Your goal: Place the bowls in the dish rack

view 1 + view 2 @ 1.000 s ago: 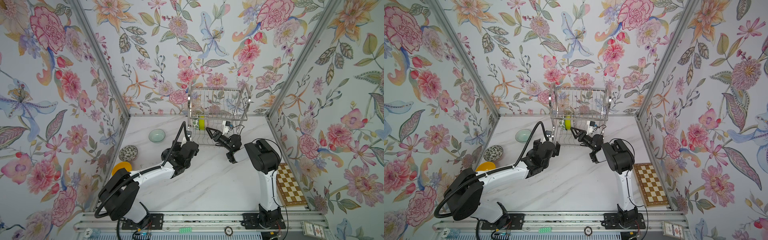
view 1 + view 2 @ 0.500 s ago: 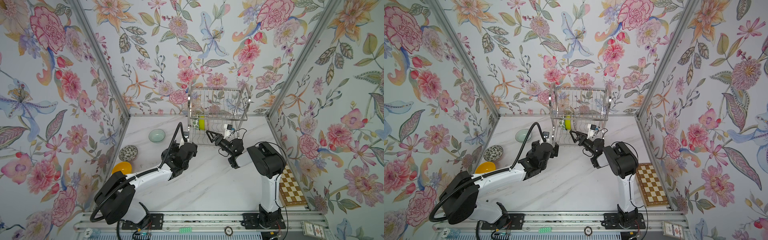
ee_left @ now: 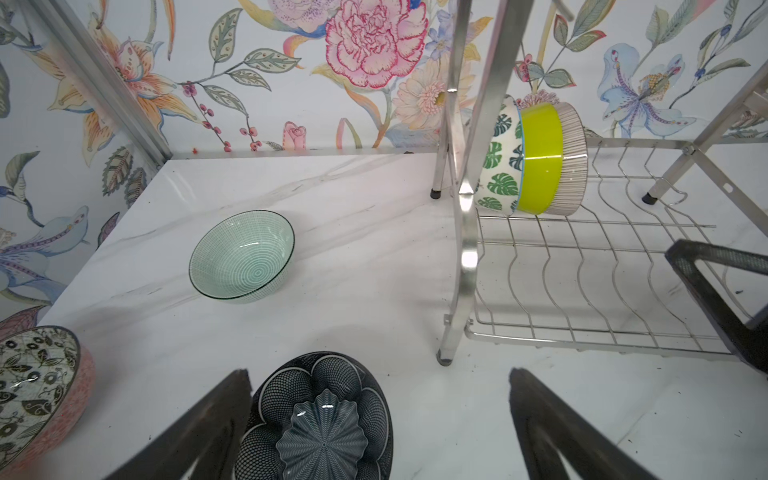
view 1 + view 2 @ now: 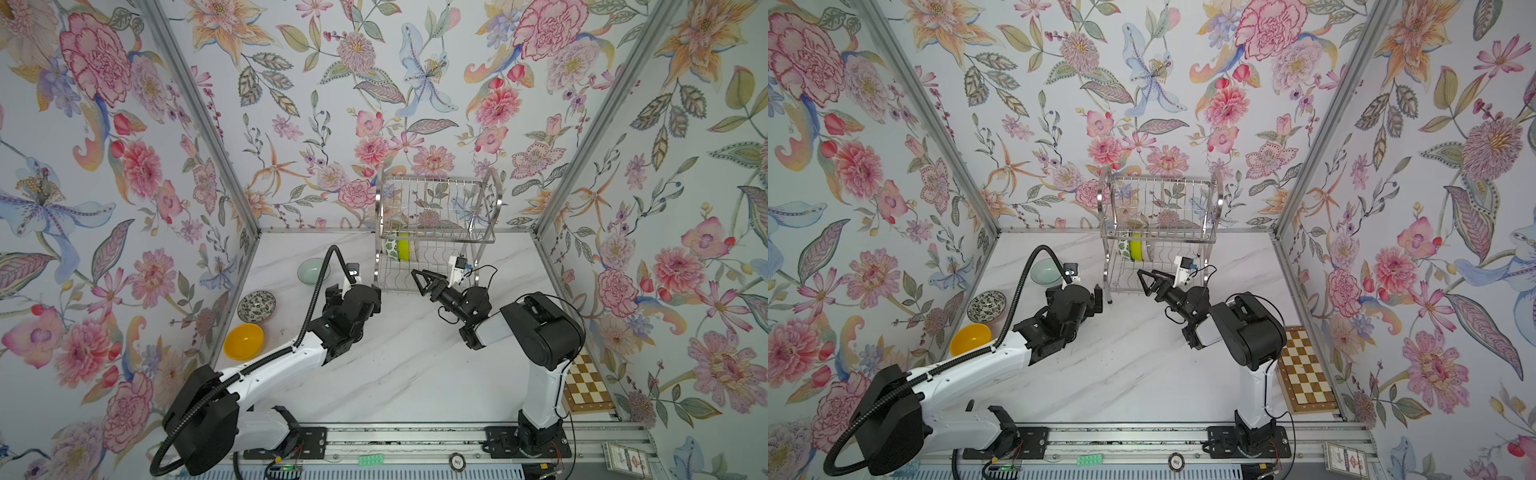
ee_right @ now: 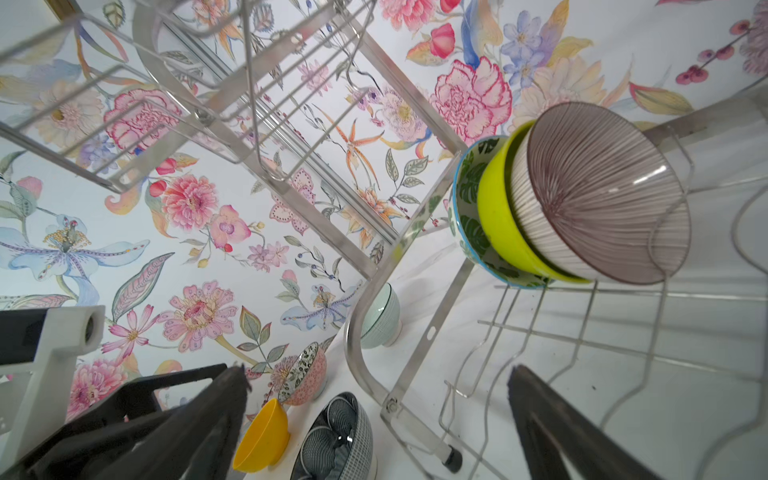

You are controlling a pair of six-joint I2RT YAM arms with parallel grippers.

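So: left gripper (image 3: pixel 380 376) was wide open, empty, over the navy flower bowl (image 3: pixel 320 419), which sat on the table (image 3: pixel 374 232) just beside the dish rack (image 3: pixel 465 266). Right gripper (image 4: pixel 417 281) was also fully open, empty, at the lower tier's front.

Advice: pinch one rim wall, lift clear of the side frame, slot it on edge beside the pink-striped (image 5: pixel 598 191).

Count: seven bowls.
- Racked, three: leaf-print (image 3: pixel 498 166), lime (image 3: pixel 540 158), pink-striped.
- On the table, four: navy, celadon (image 3: pixel 243 255), speckled (image 4: pixel 256 306), orange-yellow (image 4: pixel 244 340).
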